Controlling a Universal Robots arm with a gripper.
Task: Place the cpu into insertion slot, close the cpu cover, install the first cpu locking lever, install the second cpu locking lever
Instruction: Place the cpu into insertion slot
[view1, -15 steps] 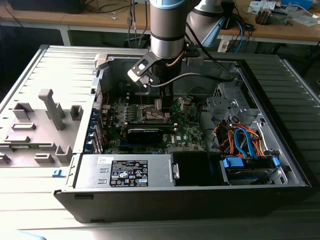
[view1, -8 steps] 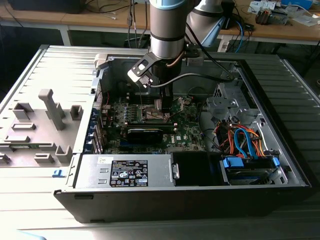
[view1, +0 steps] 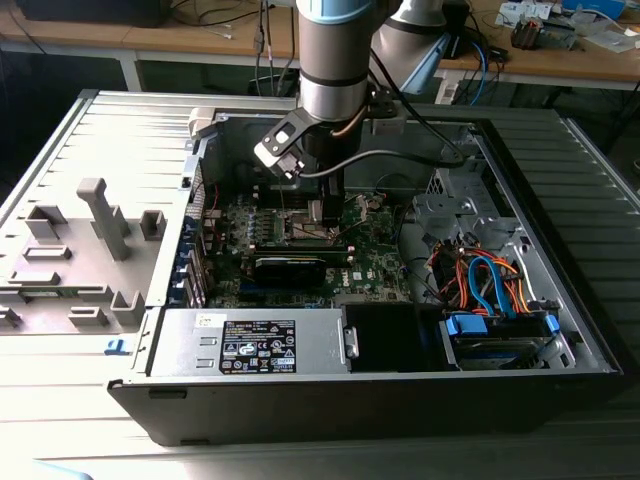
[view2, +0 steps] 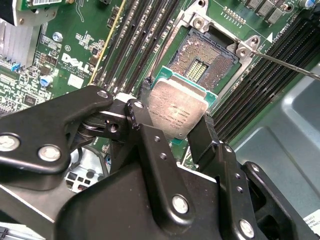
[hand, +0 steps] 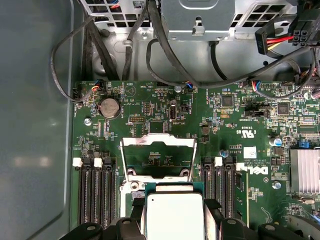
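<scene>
Open computer case (view1: 350, 405) lying flat on the bench, side panel off; the arm (view1: 333, 60) reaches straight down into it over the green motherboard (view1: 375, 265).

The gripper (view2: 172, 117) is clamped about half open on the cpu (view2: 177, 107), one black finger (view2: 135, 110) on each of two opposite edges; nothing else is held.

The cpu cover (hand: 159, 141) stands hinged up and open on the right side of the socket; a thin locking lever (view2: 285, 65) is swung clear beside it.

The insertion slot (view2: 202, 62) is bare, its contact field exposed; the cpu hangs just beside and above it, not yet seated; whether any edge touches the rim I cannot tell.

Handling, as I judge it: light, thin, stiff; the metal top is smooth and likely slick, so the edge grip on the green substrate looks the right hold; the socket contacts look delicate, so a crooked landing could do damage.

Orientation: metal top faces up, away from the board; the chip is square, so no long axis to speak of; its edges run roughly parallel to the socket rim.
</scene>
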